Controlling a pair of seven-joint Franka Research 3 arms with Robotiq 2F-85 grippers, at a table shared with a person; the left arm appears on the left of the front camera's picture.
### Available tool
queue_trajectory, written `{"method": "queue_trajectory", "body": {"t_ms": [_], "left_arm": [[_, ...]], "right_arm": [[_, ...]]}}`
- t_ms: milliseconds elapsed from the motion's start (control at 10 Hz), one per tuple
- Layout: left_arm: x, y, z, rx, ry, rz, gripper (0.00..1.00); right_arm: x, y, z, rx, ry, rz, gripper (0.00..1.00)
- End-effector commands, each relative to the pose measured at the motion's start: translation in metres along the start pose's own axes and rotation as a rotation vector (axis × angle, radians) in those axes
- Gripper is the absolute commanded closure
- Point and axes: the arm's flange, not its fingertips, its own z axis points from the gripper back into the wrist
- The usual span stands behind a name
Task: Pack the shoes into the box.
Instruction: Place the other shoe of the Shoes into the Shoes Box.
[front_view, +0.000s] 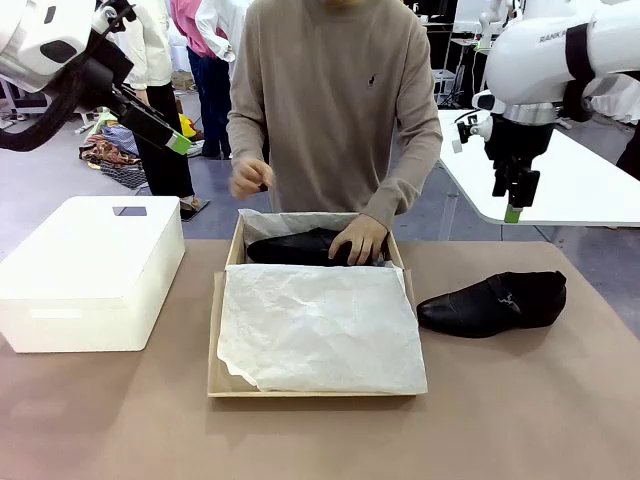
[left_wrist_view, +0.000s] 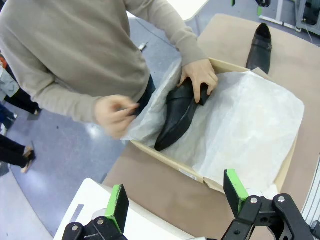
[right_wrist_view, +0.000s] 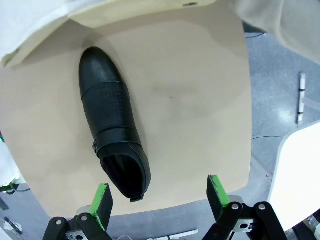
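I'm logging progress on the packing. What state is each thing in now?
box: open
tissue paper: spread loose over the box's near part
shoe in box: lying at far side, person's hand on it
shoe on table: outside, right of box, untouched
white box: closed
left pincer: open, empty, raised
right pincer: open, empty, raised

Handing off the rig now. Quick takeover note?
Left end effector: open, empty, raised off to the left.
Right end effector: open, empty, up over the loose shoe, which lies on the table right of the box.
Other shoe: in the box's far end, person's hand on it; tissue covers the rest.
Done: one shoe in.
To do: pack the loose shoe.
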Motion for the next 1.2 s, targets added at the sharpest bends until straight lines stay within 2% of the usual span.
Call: {"method": "queue_trajectory", "body": {"t_ms": [0,300,500,700,900,1100], "left_arm": [[-0.001,0.000,0.001,-0.013,-0.012,0.004,0.00],[-0.001,0.000,0.001,-0.013,-0.012,0.004,0.00],[-0.001,0.000,0.001,-0.013,-0.012,0.004,0.00],[-0.001,0.000,0.001,-0.013,-0.012,0.004,0.00],[-0.001,0.000,0.001,-0.013,-0.012,0.004,0.00],[-0.001,0.000,0.001,-0.013,-0.012,0.004,0.00]], "right_arm": [[-0.032,0.012,-0.008,-0.020,-0.055,0.042,0.00],[-0.067,0.014,-0.023,-0.007,-0.075,0.016,0.00],[-0.078,0.014,-0.038,-0.009,-0.093,0.007,0.00],[-0.084,0.013,-0.052,-0.025,-0.086,0.000,0.00],[-0.081,0.010,-0.051,-0.001,-0.065,0.017,0.00],[-0.079,0.012,-0.050,-0.002,-0.057,-0.025,0.00]]}}
